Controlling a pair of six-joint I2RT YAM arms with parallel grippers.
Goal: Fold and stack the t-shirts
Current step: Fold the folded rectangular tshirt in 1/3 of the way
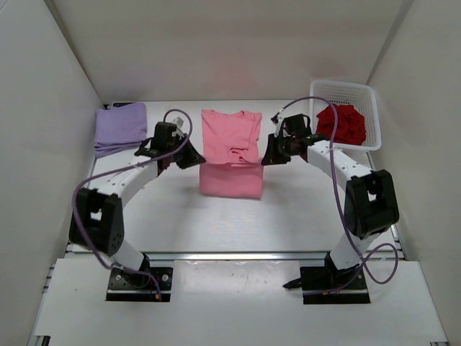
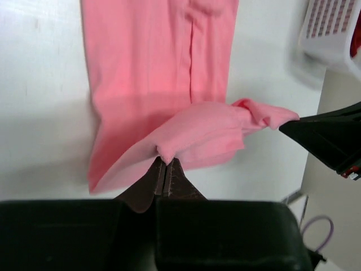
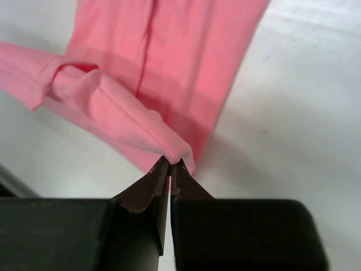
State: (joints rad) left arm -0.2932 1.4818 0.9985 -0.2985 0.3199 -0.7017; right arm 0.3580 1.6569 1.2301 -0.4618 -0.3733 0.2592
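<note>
Pink t-shirt (image 1: 229, 137) runs near-to-far, collar apparently at the far end.

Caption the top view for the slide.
Left claw and right claw pinch the pink t-shirt at either side; lavender t-shirt folded far left, dark red t-shirt in the white basket.

Your left gripper (image 1: 196, 160) and right gripper (image 1: 268, 157) face each other across the middle, both arms bent at the elbow and reaching forward and inward — each pair of jaws is pressed tight together, pinching a raised edge of the pink t-shirt (image 1: 229, 180)
</note>
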